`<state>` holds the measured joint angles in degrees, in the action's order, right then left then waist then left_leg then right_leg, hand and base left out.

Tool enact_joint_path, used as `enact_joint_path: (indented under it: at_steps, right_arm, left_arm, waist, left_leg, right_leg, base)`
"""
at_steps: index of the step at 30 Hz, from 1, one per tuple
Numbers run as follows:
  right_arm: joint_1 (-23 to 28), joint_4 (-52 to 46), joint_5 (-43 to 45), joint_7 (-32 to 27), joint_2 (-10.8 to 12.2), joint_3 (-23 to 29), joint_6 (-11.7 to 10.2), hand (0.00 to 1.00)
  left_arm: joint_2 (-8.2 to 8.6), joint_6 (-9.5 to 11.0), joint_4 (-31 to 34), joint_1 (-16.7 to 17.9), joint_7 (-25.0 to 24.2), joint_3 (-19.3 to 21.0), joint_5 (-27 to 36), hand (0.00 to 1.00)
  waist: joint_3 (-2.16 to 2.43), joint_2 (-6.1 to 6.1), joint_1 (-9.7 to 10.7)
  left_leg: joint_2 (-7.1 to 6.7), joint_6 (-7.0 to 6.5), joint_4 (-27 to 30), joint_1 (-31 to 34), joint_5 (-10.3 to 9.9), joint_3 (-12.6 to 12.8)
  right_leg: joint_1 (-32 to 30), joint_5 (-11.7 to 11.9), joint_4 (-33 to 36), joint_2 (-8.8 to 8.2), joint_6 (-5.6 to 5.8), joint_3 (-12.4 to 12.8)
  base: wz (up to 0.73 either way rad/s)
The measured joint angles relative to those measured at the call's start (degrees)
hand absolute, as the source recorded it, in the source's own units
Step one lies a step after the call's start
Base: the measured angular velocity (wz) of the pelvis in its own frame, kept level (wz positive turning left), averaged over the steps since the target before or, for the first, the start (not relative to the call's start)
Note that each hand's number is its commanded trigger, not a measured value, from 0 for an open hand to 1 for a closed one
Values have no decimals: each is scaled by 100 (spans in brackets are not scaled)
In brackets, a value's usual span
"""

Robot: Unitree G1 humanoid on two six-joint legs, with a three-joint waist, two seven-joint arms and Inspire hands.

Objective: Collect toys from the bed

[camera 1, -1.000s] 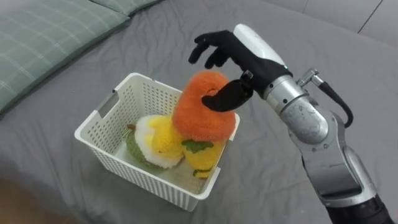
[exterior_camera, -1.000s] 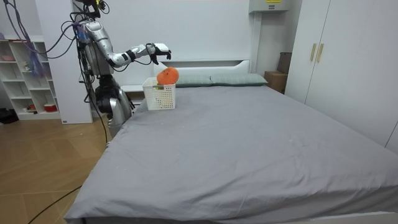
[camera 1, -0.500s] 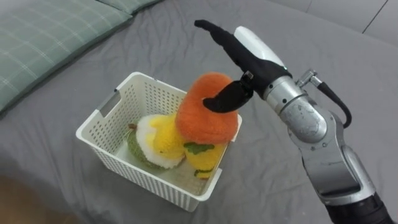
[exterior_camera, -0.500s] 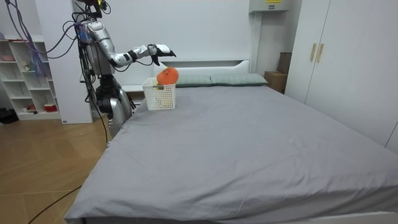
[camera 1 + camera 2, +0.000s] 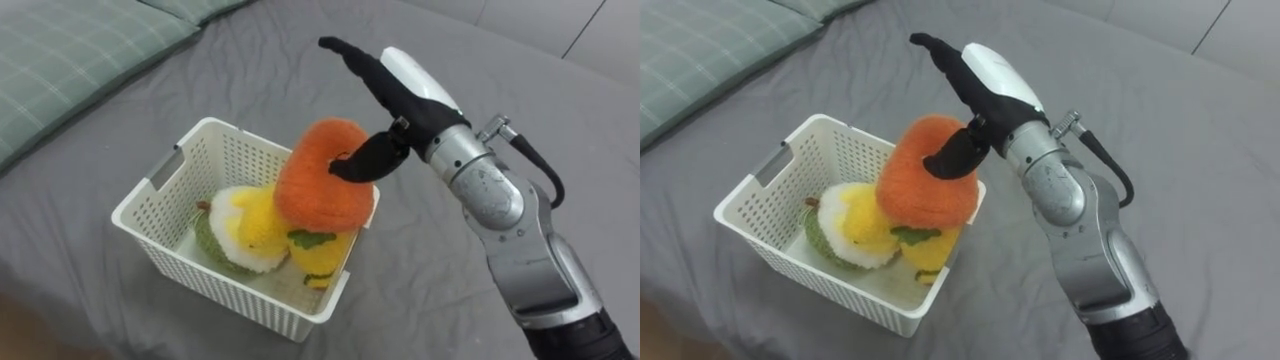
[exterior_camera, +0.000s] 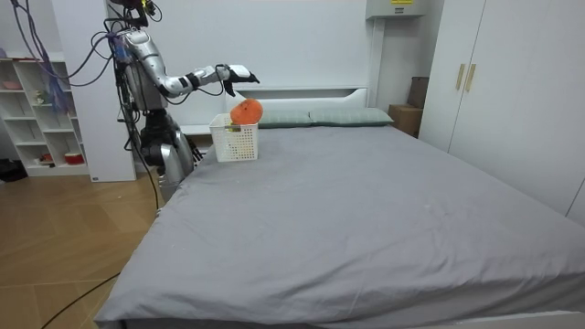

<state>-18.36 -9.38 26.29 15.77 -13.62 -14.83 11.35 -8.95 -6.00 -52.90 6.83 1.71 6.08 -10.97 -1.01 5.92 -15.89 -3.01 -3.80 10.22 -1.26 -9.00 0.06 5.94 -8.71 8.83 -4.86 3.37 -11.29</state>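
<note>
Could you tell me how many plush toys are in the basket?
3: an orange toy on top, a yellow-and-white toy left of it, a yellow toy beneath the orange one. More may be hidden underneath.

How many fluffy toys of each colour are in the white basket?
Orange fuzzy plush toy: 1
Yellow plush toy with a green leaf: 1
Round yellow, white and green plush toy: 1
Total: 3 toys, all in the white plastic lattice basket.

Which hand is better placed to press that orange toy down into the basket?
Right. The right hand hangs just over the orange toy, fingers straight, thumb against it, and the toy sits high in the basket.
</note>
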Motion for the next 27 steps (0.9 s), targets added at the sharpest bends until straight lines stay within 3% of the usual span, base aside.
enact_joint_path:
  at_steps: [5, 10, 14, 16, 19, 24, 27]
  right_arm:
    - [62, 4, -1309, -338, -14, 294, -39, 0]
    - [327, 228, -2442, -1054, -68, 903, -336, 0]
    - [974, 263, -3292, -1461, -73, 1167, -370, 0]
    - [1328, 270, -4051, -1694, -71, 1481, -376, 0]
    - [1420, 606, -4972, -2114, -71, 1921, -487, 0]
    - [1946, 1204, -6574, -2671, -72, 2616, -905, 0]
    - [2205, 2337, -7888, -2746, -75, 2928, -945, 0]
  left_arm:
    - [1, 4, -26, 166, 148, 61, 23, 0]
    - [72, 6, -195, 311, 274, 168, 23, 0]
    - [79, 29, -264, 426, 293, 171, 26, 0]
    - [113, 77, -296, 538, 379, 177, 41, 0]
    - [129, 158, -438, 690, 460, 225, 283, 0]
    - [154, 253, -368, 941, 581, 425, 343, 0]
    - [153, 228, -459, 1010, 713, 490, 421, 0]
  waist:
    - [-8, -11, 146]
    - [-40, -82, 451]
    - [-9, -159, 686]
    - [45, -284, 925]
    - [117, -438, 1189]
    - [119, -471, 1436]
    - [116, -447, 1586]
  left_leg:
    - [21, 0, -47, -58, -2, 105]
    - [36, -12, -87, -121, -13, 271]
    - [41, -17, -99, -134, -22, 309]
    - [45, -28, -101, -141, -32, 387]
    - [53, -33, -118, -229, -51, 485]
    - [125, -5, -124, -358, -142, 628]
    - [175, 15, -46, -356, -203, 731]
  right_leg:
    - [1, 1, -1, 6, 0, 45]
    - [-5, 4, -11, 4, 5, 114]
    - [-14, 5, -9, 9, 7, 167]
    - [-37, 11, -4, 4, 16, 188]
    - [15, 11, -11, 5, 18, 242]
    - [134, 11, -6, 57, 17, 339]
    - [115, 17, 13, 101, 7, 440]
  base:
    - [-8]
    - [-12]
    - [-10]
    - [-10]
    - [-14]
    - [-15]
    - [-19]
